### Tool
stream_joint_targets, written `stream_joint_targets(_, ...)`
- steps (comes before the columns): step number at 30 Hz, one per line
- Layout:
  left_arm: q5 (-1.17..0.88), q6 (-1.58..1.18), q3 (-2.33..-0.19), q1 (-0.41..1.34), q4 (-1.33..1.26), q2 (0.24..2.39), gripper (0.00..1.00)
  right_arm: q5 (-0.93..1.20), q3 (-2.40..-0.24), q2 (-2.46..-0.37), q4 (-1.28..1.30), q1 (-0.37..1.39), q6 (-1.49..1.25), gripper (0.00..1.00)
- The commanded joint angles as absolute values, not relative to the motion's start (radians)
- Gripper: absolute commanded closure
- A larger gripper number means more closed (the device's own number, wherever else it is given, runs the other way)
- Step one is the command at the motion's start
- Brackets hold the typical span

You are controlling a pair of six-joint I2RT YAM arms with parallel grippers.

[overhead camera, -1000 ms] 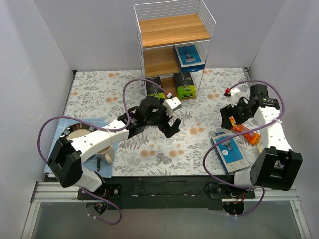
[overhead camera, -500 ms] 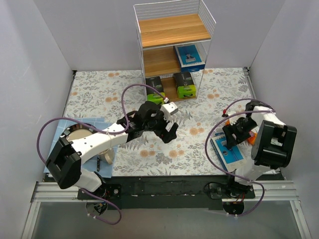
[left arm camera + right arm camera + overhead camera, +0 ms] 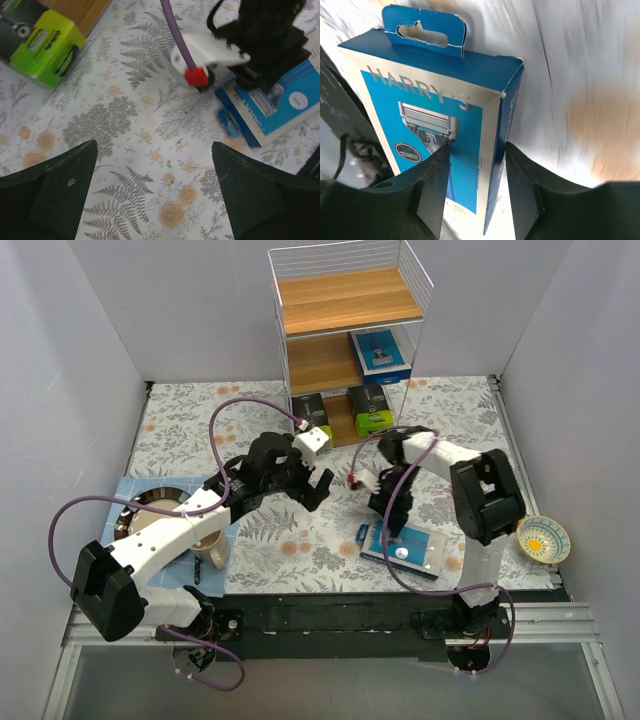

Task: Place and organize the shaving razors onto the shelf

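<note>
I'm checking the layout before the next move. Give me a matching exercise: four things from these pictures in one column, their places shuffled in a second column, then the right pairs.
Things
1. near razor pack
2. far razor pack
3. green-and-black boxes
4. yellow-patterned bowl

Places
A. bottom tier of the shelf
B. far right, by the side wall
C. low over the floral cloth, in the right gripper
D. middle tier of the shelf

Pairs: 1-C, 2-D, 3-A, 4-B
</note>
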State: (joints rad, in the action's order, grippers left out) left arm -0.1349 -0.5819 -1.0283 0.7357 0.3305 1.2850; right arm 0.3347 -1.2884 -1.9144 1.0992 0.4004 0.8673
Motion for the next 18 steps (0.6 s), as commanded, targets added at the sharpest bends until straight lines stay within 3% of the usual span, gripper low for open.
stream_joint_targets(1,-0.013,-0.595,-1.083,0.674,0.36,1.22,0.02,0.394,-1.405,-1.993,0.891,0.602,1.035,0.46)
stream_joint_targets(6,0.13,-0.647,-1.106,0.611,0.328,1.206,0.02,0.423,-1.369,-1.826,0.714,0.727,1.158,0.42)
stream_joint_targets(10,0.182,-0.681,-1.103,0.598,0.29,1.215,0.02,0.413,-1.136,-1.573,0.588,0.689,1.145,0.32)
stream_joint_targets(15,0.085,-0.75,-1.05,0.598,0.247,1.258,0.02,0.472,-1.091,-1.309,0.572,0.594,0.797,0.21)
stream_joint_targets(18,-0.187,-0.733,-1.01,0.598,0.244,1.314,0.04,0.505,-1.1,-1.276,0.543,0.589,0.441,0.14)
